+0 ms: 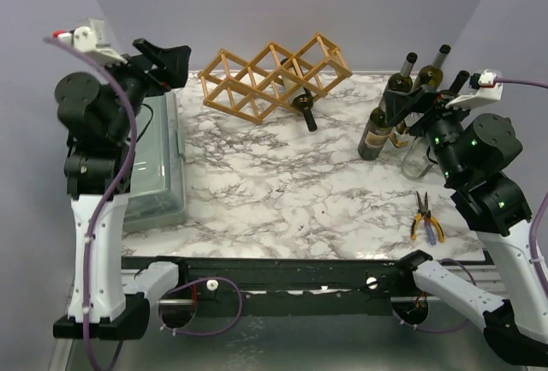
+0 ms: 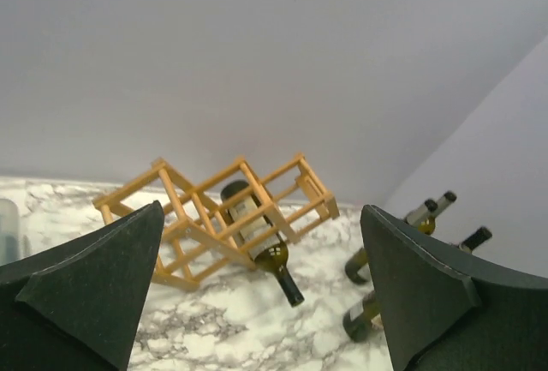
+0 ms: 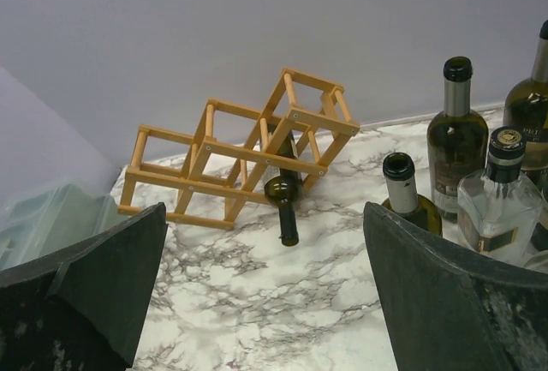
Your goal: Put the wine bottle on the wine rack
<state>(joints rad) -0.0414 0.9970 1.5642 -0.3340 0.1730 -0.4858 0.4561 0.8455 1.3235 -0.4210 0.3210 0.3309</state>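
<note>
1 marble bench [image 1: 282, 191] carries everything. The left gripper [image 2: 261, 217] and right gripper [image 3: 265, 212] hover above it, each with its 2 fingers [image 2: 94, 294] spread wide and holding nothing. 1 grey-green lidded box [image 1: 158, 174] sits at the left. 1 wine rack [image 1: 265, 80] lies at the far edge, with 1 wine bottle [image 1: 305, 107] in a right-hand cell, neck pointing near. At least 4 bottles [image 1: 374, 127] stand far right. 1 pair of pliers [image 1: 425, 217] lies near right.

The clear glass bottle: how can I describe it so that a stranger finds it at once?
On the marble table, look at the far right corner, where a group of upright bottles stands. The clear glass bottle is at the near edge of that group. Its neighbours, the dark green bottles, are tinted; only it is colourless.
</note>
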